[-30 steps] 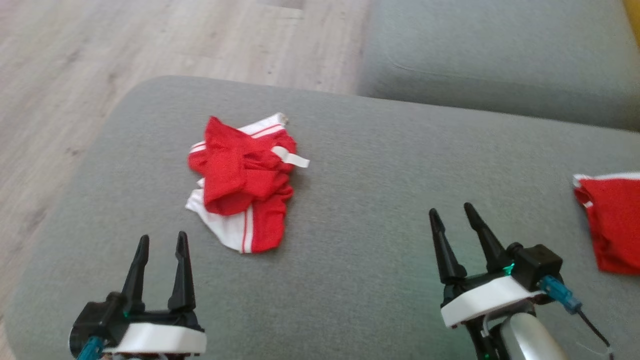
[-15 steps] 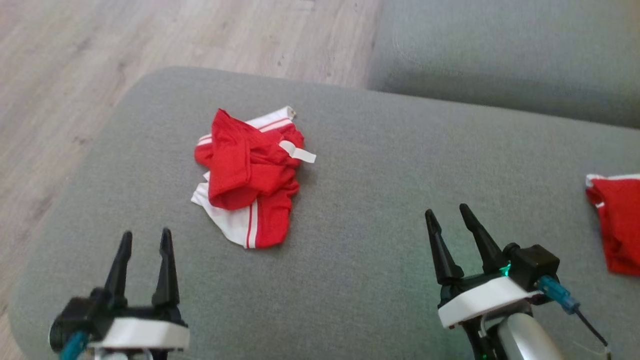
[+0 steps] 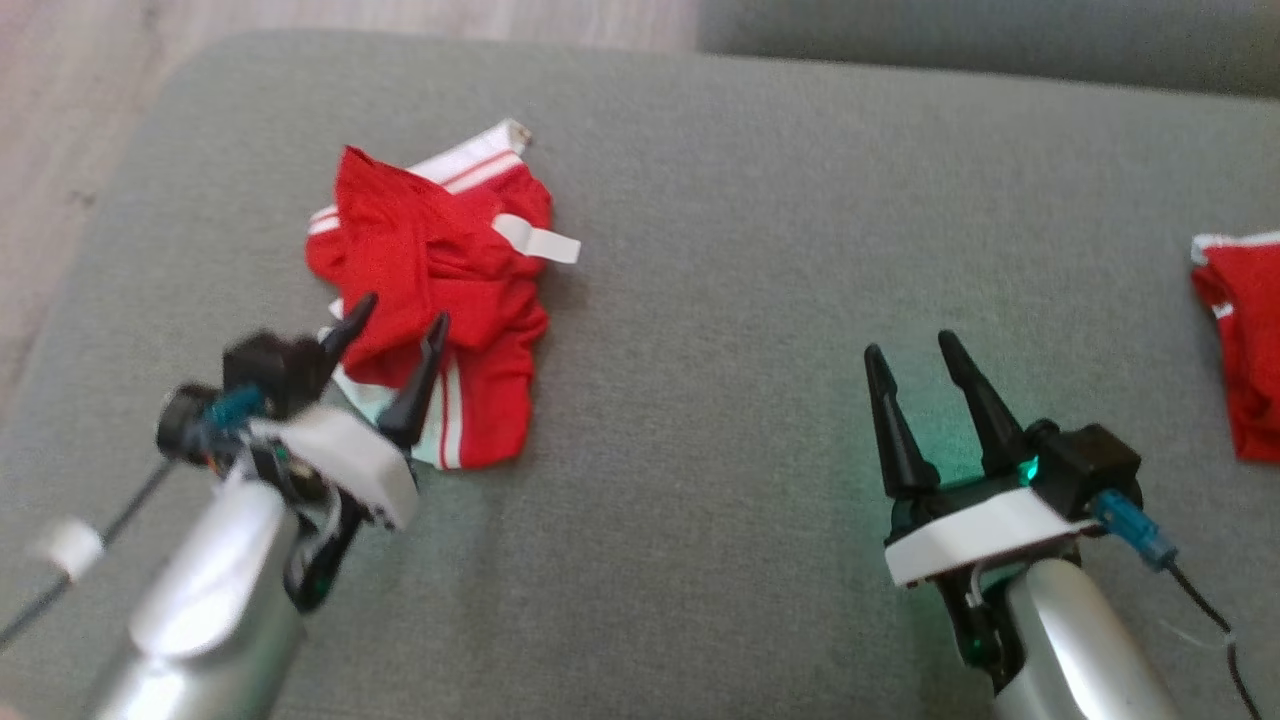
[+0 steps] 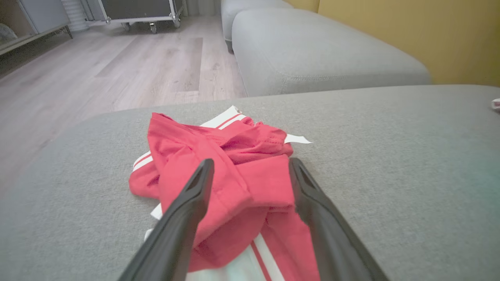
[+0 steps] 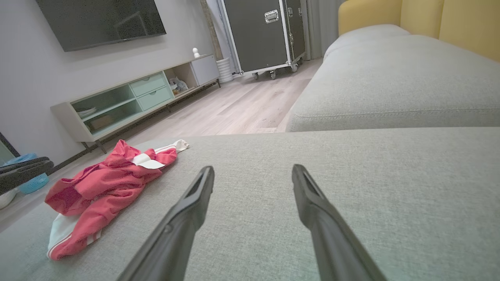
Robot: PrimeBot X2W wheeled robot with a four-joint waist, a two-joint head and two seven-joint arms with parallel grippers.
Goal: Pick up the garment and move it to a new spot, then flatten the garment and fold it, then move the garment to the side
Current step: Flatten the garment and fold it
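Note:
A crumpled red garment (image 3: 430,270) with white stripes and a white tag lies on the grey sofa cushion (image 3: 700,300), left of centre. My left gripper (image 3: 400,315) hovers open over the near edge of the garment (image 4: 230,171), fingers spread with red cloth showing between them, nothing gripped. Off to the right, my right gripper (image 3: 910,350) stands open above bare cushion. From the right wrist the garment (image 5: 105,183) lies far to the left, beyond the right gripper (image 5: 253,171).
A second red cloth (image 3: 1245,340) lies at the cushion's right edge. Wooden floor (image 3: 60,120) drops off beyond the left edge. Another grey cushion (image 4: 320,50) sits behind. A TV stand (image 5: 129,101) and a wheeled black case (image 5: 261,35) stand across the room.
My left arm has swung forward and right, bringing its open gripper over the garment's near edge. The head camera has tilted down. The right gripper has barely moved.

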